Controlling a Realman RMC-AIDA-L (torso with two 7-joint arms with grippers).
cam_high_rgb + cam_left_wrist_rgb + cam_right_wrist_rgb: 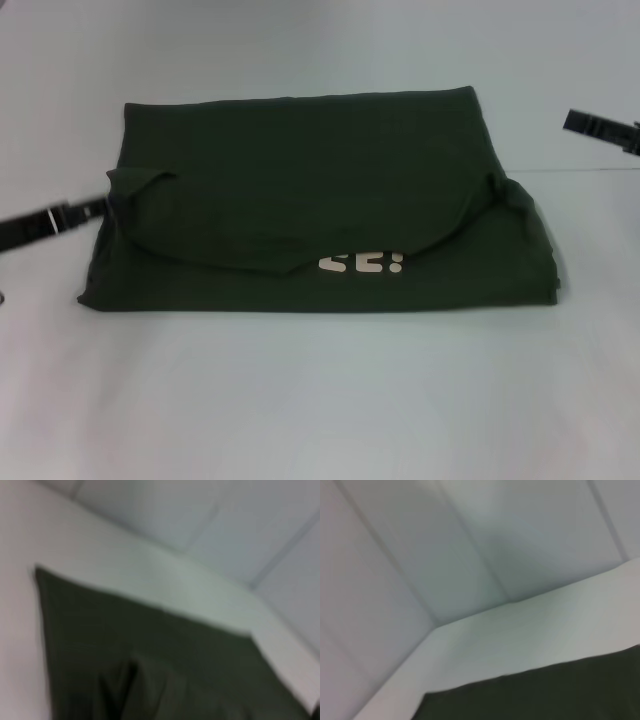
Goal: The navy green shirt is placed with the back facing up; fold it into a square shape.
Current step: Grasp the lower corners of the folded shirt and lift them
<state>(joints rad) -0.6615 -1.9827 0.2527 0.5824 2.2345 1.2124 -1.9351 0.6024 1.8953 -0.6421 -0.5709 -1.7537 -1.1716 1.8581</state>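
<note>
Green shirt (310,190) mid-frame on white worktop (320,400), folded w/ top flap down, white print showing. Left hand (105,208) at shirt's left edge, right hand (632,137) upper right, well apart; grip state can't tell. Risk: flap slipping, fold uneven.

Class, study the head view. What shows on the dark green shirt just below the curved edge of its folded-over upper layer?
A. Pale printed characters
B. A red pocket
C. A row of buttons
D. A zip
A: pale printed characters peek out beneath the curved edge of the folded layer on the navy green shirt; no buttons, pocket or zip show.
</note>
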